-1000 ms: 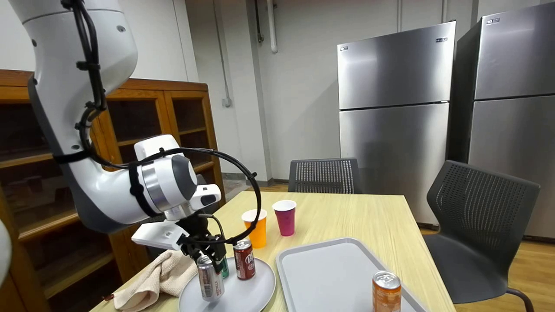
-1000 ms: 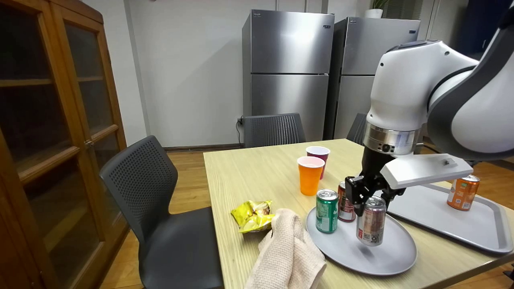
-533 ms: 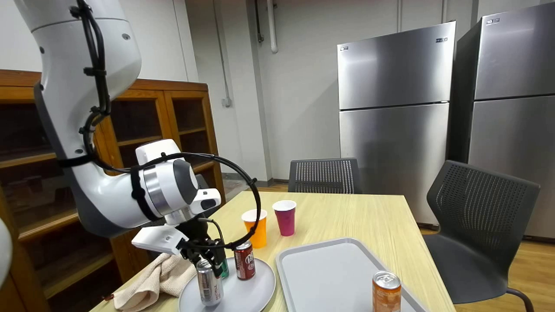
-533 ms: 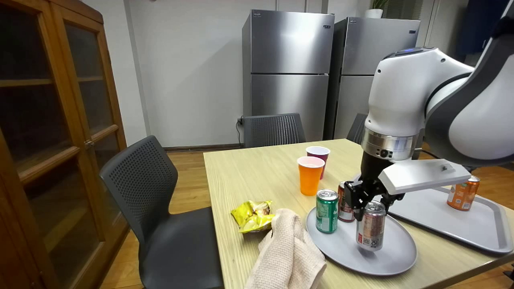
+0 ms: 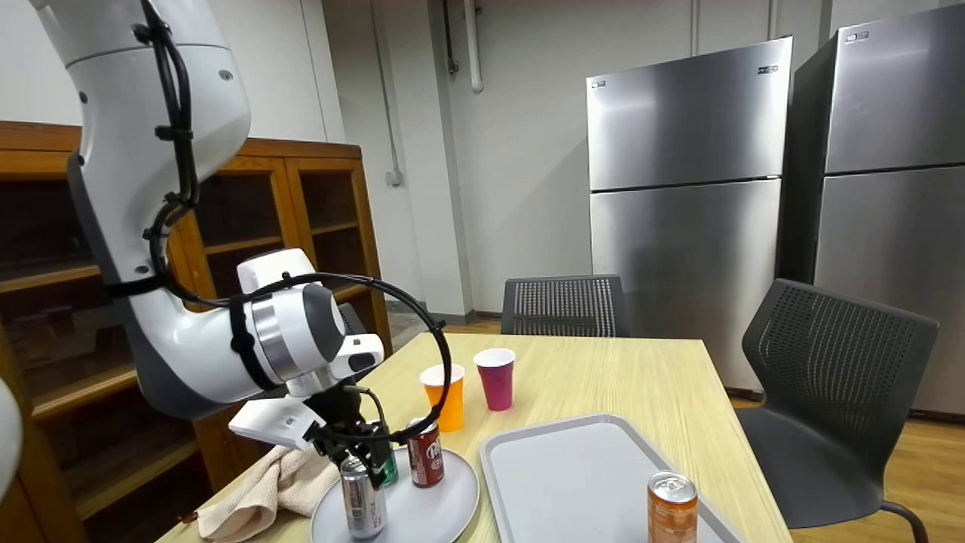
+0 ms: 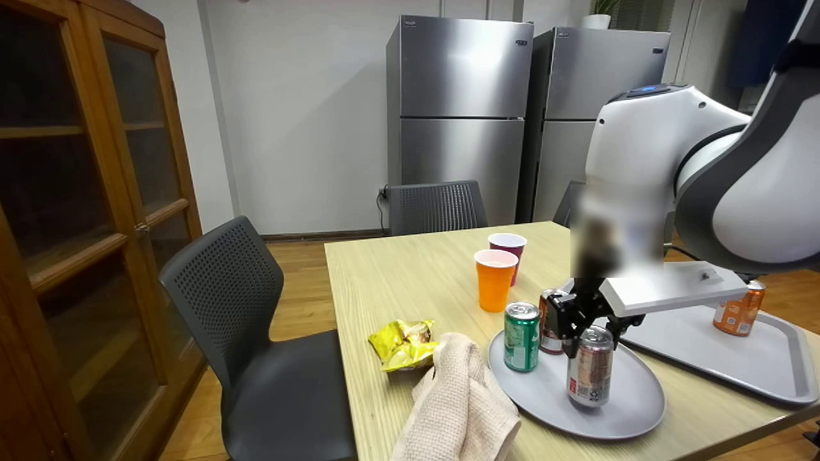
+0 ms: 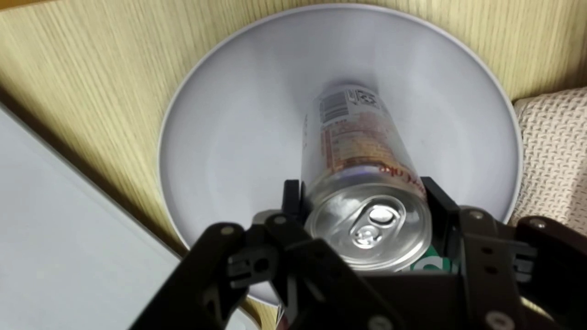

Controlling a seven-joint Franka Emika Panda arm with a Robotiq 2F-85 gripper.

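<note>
1. Your gripper (image 7: pixel 362 195) grasps the silver can (image 7: pixel 362 167): its jaws are clenched on opposite sides, just below the top rim.
2. So high a grip probably lets your gripper clear the plate (image 7: pixel 238 137) and leaves the can's base free. The silver can leans slightly, inside the plate's outline; you cannot tell whether its base touches.
3. The green can (image 6: pixel 522 339) and red can (image 5: pixel 427 456) stand upright toward one edge of the plate, which likely gives your gripper room.
4. Beside the plate you see a cloth (image 6: pixel 458 410), a yellow packet (image 6: pixel 403 347) next to it, and a tray (image 5: pixel 573 483) bearing an orange can (image 6: pixel 740 312); its raised edge presumably checks sliding.
5. On the pale table (image 6: pixel 397 282), an orange cup (image 6: pixel 495 282) and a purple cup (image 5: pixel 496 381) stand close together.
6. Around you are chairs (image 5: pixel 840 362), two fridges (image 5: pixel 690 219), a grey wall (image 6: pixel 301 115) and a glazed cabinet (image 6: pixel 115 250).
</note>
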